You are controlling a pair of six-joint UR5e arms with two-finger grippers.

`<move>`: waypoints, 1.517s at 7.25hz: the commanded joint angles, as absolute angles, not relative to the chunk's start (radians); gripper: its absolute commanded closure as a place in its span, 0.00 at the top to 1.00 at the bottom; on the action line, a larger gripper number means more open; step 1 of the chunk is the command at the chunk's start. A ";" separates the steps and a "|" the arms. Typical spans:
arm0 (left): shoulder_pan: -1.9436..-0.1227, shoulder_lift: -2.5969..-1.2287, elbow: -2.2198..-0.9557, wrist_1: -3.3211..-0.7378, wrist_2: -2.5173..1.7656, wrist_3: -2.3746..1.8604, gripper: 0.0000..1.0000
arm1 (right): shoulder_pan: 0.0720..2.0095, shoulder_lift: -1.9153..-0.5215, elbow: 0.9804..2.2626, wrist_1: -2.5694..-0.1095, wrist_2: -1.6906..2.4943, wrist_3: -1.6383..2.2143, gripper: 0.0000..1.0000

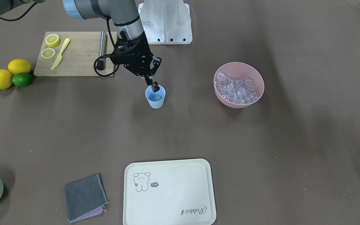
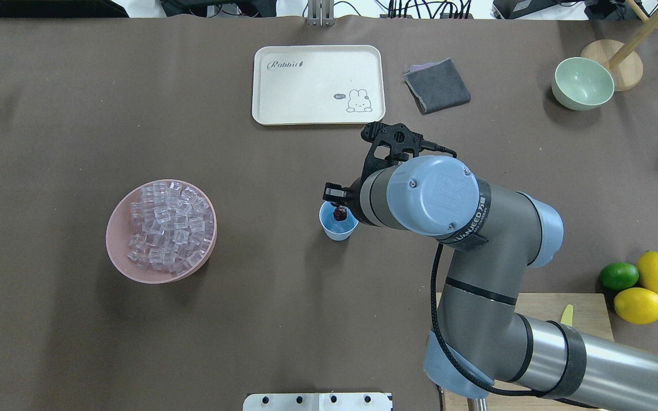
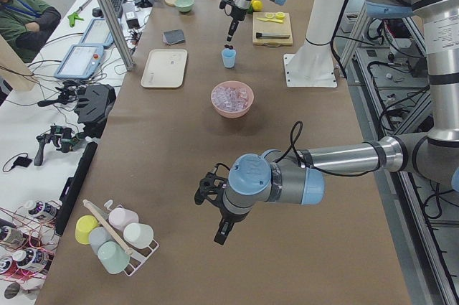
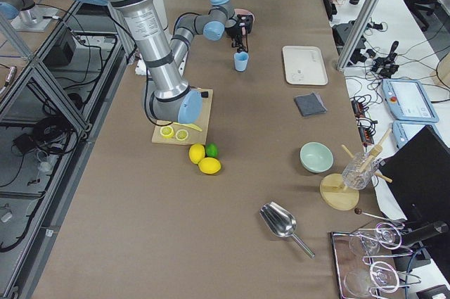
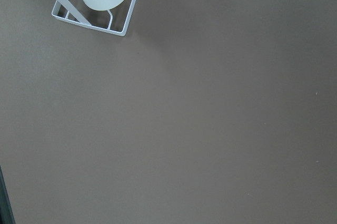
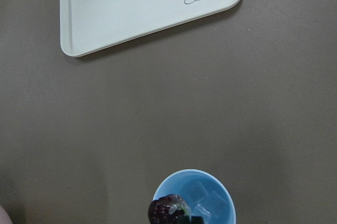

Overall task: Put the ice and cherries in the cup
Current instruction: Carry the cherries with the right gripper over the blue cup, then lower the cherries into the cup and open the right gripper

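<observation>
While the right gripper (image 1: 151,82) pinches the 2 joined glossy dark red-black cherries (image 1: 155,87) just above the small light blue plastic cup (image 1: 155,104), clear ice cubes (image 1: 157,97) lie inside it and more fill the wide pink bowl (image 1: 239,104). Left gripper (image 3: 222,227) hangs far off; its opening cannot be told.

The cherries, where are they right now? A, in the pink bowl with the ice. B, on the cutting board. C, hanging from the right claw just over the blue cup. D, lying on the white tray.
C: the cherries hang at the tip of the right claw directly above the cup, with ice cubes already inside.
</observation>
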State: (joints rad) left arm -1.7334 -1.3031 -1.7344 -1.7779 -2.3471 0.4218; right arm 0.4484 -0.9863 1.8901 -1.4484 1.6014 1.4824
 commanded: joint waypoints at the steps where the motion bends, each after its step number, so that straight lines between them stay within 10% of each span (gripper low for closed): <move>1: -1.733 -1.304 -1.736 -1.779 -2.347 0.422 0.98 | 0.446 -0.986 1.865 -1.448 1.600 1.480 0.00; 9: -1.733 -1.304 -1.733 -1.779 -2.347 0.422 0.98 | 0.416 -0.982 1.829 -1.448 1.600 1.480 0.00; 10: -1.733 -1.305 -1.730 -1.778 -2.347 0.420 0.98 | 0.416 -0.977 1.829 -1.448 1.600 1.480 0.31; 11: -1.733 -1.305 -1.732 -1.779 -2.347 0.422 0.98 | 0.416 -0.980 1.819 -1.451 1.585 1.438 0.99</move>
